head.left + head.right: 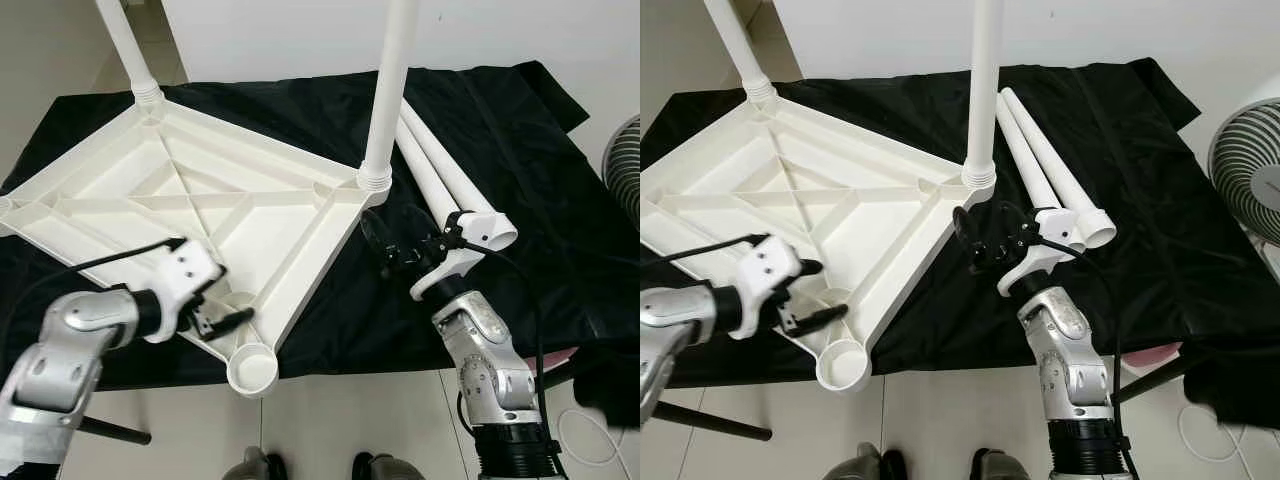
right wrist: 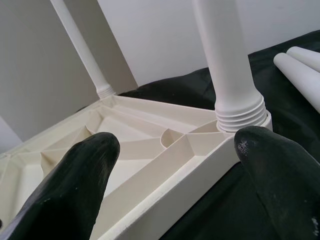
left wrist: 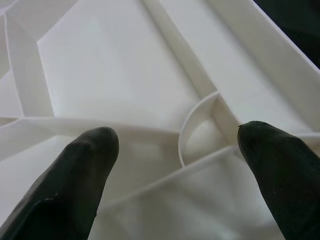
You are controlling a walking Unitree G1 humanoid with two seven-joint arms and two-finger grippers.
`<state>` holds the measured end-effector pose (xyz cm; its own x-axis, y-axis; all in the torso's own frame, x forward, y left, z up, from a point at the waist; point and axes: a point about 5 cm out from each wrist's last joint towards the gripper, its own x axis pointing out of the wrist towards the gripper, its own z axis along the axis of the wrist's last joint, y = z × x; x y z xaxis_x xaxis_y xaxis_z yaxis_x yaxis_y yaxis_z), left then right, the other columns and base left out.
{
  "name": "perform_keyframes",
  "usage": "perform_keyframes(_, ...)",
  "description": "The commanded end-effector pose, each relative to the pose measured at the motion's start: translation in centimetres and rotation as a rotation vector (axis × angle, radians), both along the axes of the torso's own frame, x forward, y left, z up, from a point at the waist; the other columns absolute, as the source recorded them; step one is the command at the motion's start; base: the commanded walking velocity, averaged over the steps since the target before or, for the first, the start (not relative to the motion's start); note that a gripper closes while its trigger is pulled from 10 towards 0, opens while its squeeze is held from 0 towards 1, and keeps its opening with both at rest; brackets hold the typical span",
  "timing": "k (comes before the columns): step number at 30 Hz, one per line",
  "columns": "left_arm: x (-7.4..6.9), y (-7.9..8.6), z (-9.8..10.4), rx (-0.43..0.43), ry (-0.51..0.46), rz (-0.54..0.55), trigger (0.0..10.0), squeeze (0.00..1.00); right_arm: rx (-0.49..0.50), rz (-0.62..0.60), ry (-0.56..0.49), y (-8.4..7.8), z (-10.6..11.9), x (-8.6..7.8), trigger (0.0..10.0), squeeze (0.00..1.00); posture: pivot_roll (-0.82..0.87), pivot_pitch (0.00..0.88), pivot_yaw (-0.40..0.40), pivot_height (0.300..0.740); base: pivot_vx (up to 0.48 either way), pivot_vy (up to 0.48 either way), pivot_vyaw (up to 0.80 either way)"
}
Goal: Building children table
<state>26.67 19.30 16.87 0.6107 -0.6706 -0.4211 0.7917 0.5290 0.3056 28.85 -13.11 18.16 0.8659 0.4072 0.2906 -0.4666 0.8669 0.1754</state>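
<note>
From my head, the white tabletop [image 1: 190,205] lies upside down on a black cloth [image 1: 520,150], ribs up. Two legs stand screwed into its far corners: one far leg [image 1: 125,45] and one nearer leg [image 1: 390,90]. Two loose legs [image 1: 440,180] lie on the cloth beside the nearer one. My left gripper [image 1: 225,315] hangs over the near edge, just behind the empty corner socket [image 1: 252,368], fingers apart. My right gripper [image 1: 385,240] sits just beside the corner with the standing leg, fingers spread, holding nothing.

My left wrist sees both black fingers [image 3: 75,175] parted above the ribbed underside, a curved rib [image 3: 192,120] between them.

My right wrist sees its fingers [image 2: 75,175] open, the threaded leg base [image 2: 240,115] just ahead, apart from them.
</note>
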Motion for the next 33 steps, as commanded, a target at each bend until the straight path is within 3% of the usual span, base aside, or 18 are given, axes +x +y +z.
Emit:
perform_keyframes(1, -0.2, 0.9, -0.3, 0.012, 0.021, 0.024, 10.0, 0.0, -0.009, 0.004, 0.012, 0.3, -0.3, 0.1, 10.0, 0.0, -0.08, 0.127, 0.063, 0.74, 0.0, 0.0, 0.0)
perform_keyframes(17, -0.4, 2.5, -1.1, 0.064, 0.059, 0.042, 10.0, 0.0, -0.025, 0.006, 0.013, 0.3, -0.4, 0.2, 10.0, 0.0, -0.08, 0.127, 0.055, 0.74, 0.0, 0.0, 0.0)
perform_keyframes(33, 2.0, 0.0, -1.3, 0.069, 0.0, -0.026, 10.0, 0.0, -0.028, -0.009, 0.011, 0.2, -0.4, 0.2, 10.0, 0.0, -0.1, 0.13, 0.074, 0.74, 0.0, 0.0, 0.0)
